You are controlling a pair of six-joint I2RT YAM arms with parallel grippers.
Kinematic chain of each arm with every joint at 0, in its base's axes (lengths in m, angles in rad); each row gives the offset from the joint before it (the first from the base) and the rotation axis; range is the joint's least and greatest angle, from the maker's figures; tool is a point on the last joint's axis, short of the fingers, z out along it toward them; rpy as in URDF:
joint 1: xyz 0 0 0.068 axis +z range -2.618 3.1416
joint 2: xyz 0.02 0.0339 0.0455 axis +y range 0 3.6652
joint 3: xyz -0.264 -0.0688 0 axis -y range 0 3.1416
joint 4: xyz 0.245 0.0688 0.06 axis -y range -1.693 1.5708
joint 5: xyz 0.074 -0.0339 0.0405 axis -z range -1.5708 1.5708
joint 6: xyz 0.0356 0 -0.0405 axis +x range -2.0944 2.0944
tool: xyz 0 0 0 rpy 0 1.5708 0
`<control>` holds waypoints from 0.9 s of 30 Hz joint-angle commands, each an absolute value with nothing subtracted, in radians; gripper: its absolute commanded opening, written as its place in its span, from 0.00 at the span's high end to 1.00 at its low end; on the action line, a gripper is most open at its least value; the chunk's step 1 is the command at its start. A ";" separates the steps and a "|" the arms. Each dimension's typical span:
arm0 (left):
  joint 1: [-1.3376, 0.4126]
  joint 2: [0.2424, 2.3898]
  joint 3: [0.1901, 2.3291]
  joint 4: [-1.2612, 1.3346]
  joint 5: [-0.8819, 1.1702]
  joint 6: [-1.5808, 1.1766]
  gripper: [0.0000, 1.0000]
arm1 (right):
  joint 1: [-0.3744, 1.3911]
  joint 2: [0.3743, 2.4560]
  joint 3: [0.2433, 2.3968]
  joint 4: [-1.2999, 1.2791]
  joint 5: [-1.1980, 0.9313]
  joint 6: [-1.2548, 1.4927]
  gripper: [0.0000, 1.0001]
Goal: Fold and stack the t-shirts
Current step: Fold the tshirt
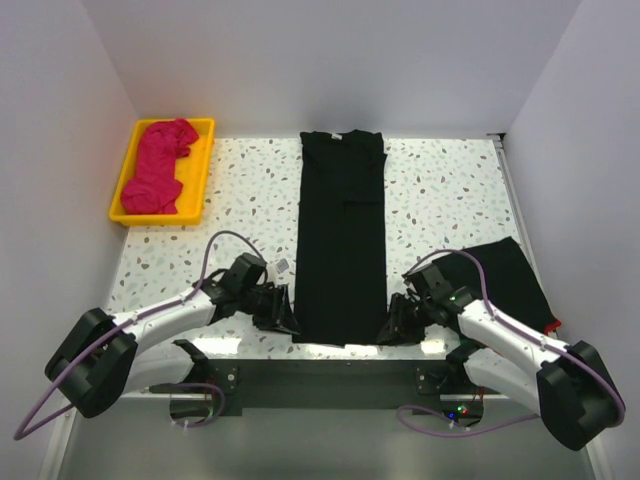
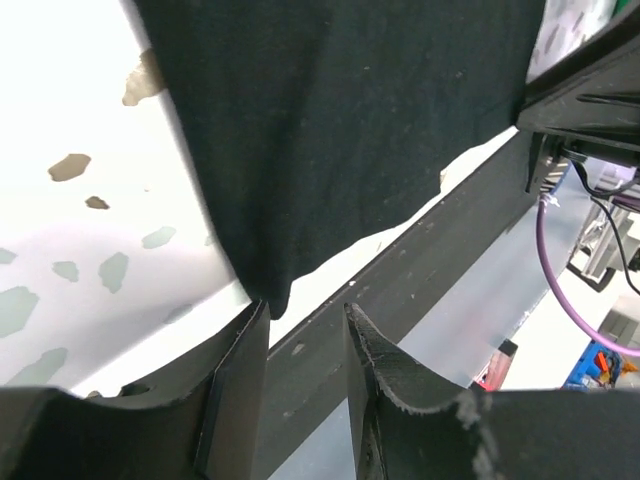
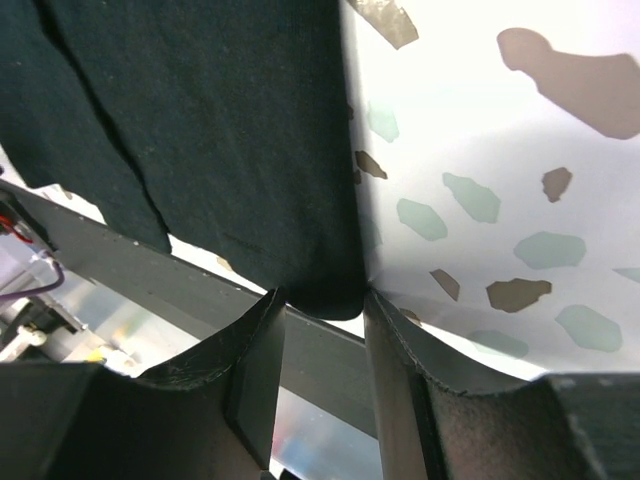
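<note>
Hem corners first: left jaws spread, near-left corner of long black cloth t-shirt (image 2: 350, 130) touching one tip only, not between. Right jaws spread, near-right corner sitting in mouth, not yet pinched. If you close now, left may miss or catch top layer only, and fold would skew. Hem lies right at near edge of speckled white bench (image 1: 450, 190); drag toward you could spill strip off. Farther: folded black t-shirt (image 1: 505, 275) right, crumpled magenta-pink t-shirt (image 1: 160, 165) in yellow plastic tray (image 1: 155, 217) far left.
</note>
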State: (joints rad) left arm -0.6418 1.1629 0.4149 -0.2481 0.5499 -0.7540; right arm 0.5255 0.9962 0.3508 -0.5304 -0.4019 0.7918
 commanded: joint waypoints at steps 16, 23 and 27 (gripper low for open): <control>-0.646 1.210 0.319 -0.126 0.468 -0.801 0.58 | 0.531 0.914 0.258 -0.508 -0.357 0.864 0.62; -0.715 1.249 0.321 -0.127 0.388 -0.845 0.60 | 0.529 0.902 0.250 -0.499 -0.351 0.868 0.64; -0.724 1.252 0.316 -0.124 0.371 -0.868 0.71 | 0.529 0.899 0.250 -0.488 -0.347 0.868 0.73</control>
